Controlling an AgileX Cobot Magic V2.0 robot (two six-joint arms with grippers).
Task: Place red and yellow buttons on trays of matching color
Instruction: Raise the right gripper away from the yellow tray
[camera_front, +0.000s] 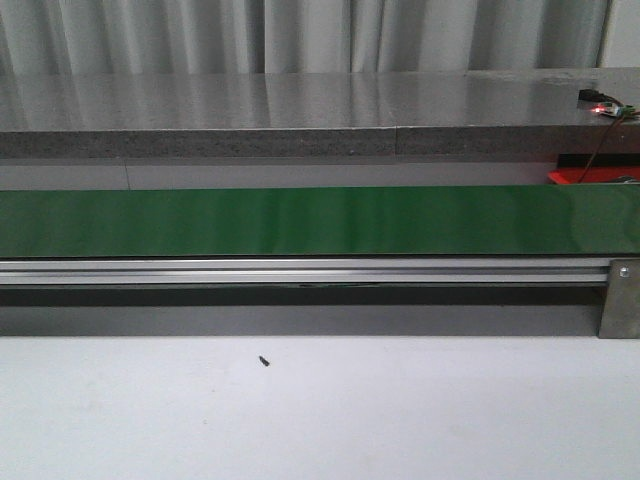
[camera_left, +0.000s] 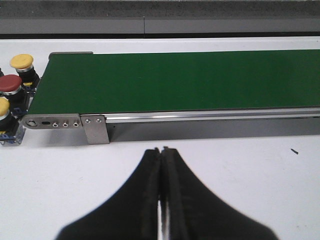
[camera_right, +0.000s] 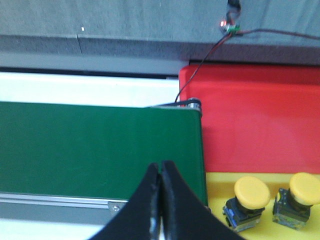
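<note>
In the left wrist view a red button (camera_left: 10, 84) stands between two yellow buttons (camera_left: 22, 62) (camera_left: 4, 108) just off the end of the green belt (camera_left: 180, 80). My left gripper (camera_left: 161, 150) is shut and empty over the white table in front of that belt. In the right wrist view the red tray (camera_right: 255, 120) lies bare, and the yellow tray (camera_right: 220, 192) holds two yellow buttons (camera_right: 251, 194) (camera_right: 303, 190). My right gripper (camera_right: 160, 164) is shut and empty over the belt's end (camera_right: 100, 145), beside the trays. Neither gripper shows in the front view.
The green conveyor belt (camera_front: 320, 220) with its aluminium rail (camera_front: 300, 270) spans the front view. Behind it runs a grey stone ledge (camera_front: 300, 115) carrying a small lit circuit board (camera_front: 603, 107) with a wire. A corner of the red tray (camera_front: 590, 177) shows at far right.
</note>
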